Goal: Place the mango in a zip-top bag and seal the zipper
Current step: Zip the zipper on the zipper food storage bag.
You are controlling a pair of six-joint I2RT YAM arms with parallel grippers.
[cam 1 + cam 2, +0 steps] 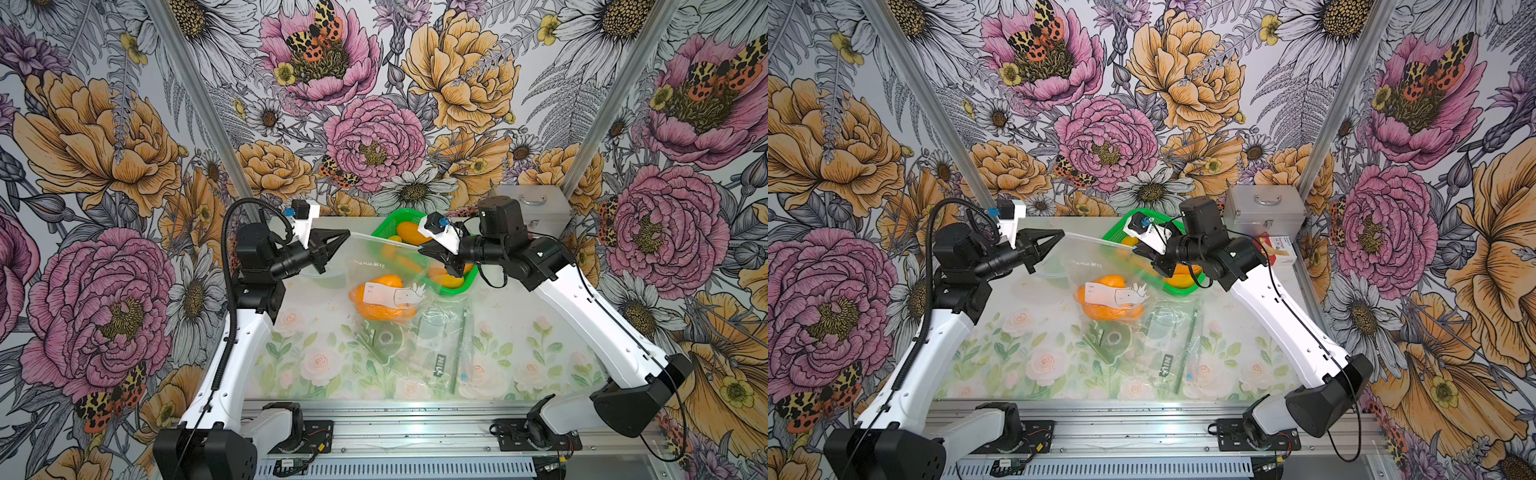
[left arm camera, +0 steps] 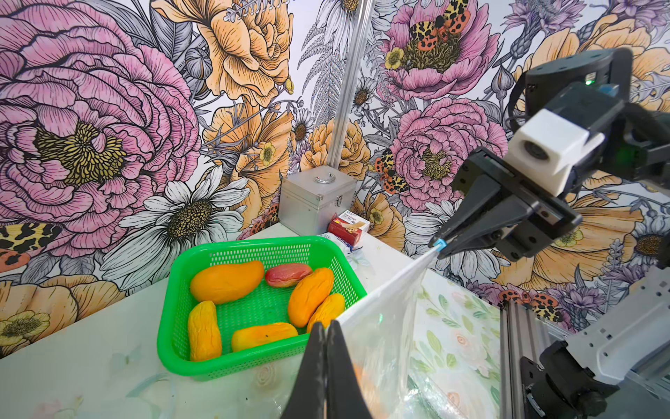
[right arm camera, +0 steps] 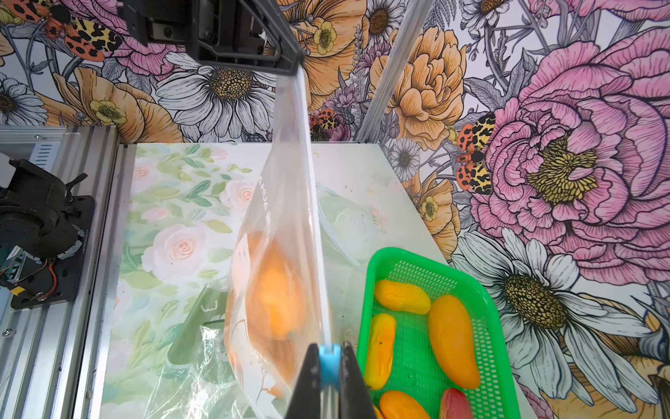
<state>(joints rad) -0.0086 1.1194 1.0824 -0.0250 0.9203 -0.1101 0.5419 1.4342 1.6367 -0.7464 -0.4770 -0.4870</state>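
Both arms reach inward. The left gripper (image 1: 347, 235) clamps one bag (image 1: 368, 266) corner, the right gripper (image 1: 421, 248) the other.

Bright, even light from above, soft shadows. White glare on table (image 1: 540, 365) front in both top views. Walls (image 1: 83, 124) bend at pic edges. Close stuff blurry in wrist cams.

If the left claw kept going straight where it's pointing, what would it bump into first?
The left gripper is pinching the top edge of the zip-top bag. Straight on, it would pass behind the right gripper, which is shut on the blue slider, and probably reach the back wall near the silver case.
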